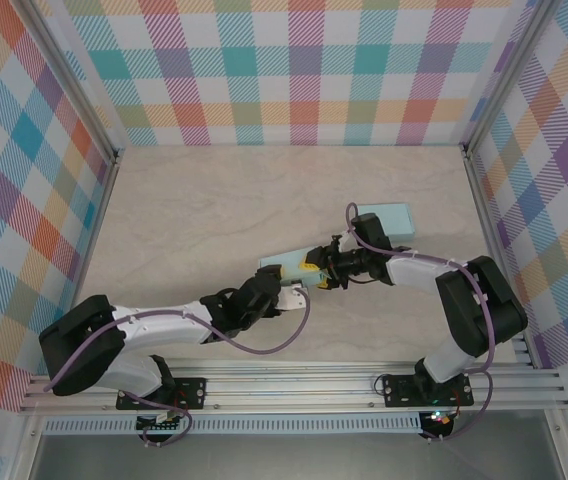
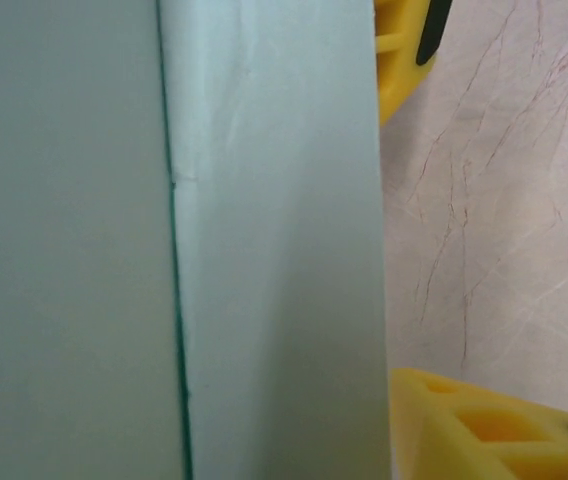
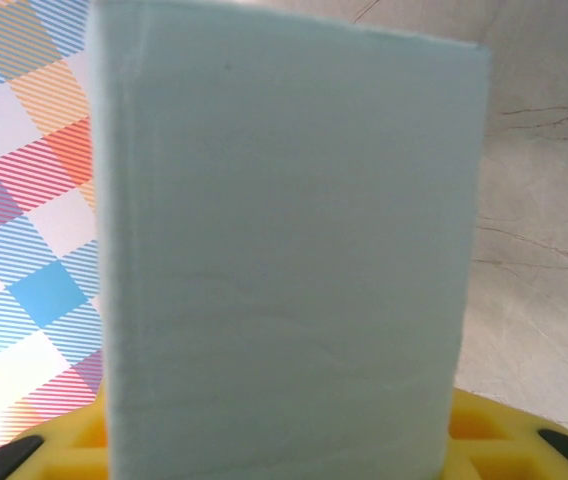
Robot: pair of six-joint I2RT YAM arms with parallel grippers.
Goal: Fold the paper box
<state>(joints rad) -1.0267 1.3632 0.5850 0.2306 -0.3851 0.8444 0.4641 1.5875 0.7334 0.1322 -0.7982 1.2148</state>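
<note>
Pale teal paper box (image 1: 279, 268) at mid-tabletop (image 1: 214, 200), held up off the table w/ long axis roughly L-R, btwn the two arm tips. Right jaws at its right end, clamped on the box w/ yellow fingers (image 1: 310, 268). Right wrist view: box (image 3: 284, 250) upright & close to lens, rising out from yellow fingers (image 3: 524, 435) at bottom edge. Left jaws at box's near-left edge. Left wrist view: box panel (image 2: 264, 250) w/ dark seam line top to bottom, yellow fingers (image 2: 484, 430) at upper & lower right, box face across the gap. Can't tell whether left jaws pinch it or just straddle it. Second pale teal flat piece (image 1: 384, 220) further back-right, beside right forearm, apart from box.
</note>
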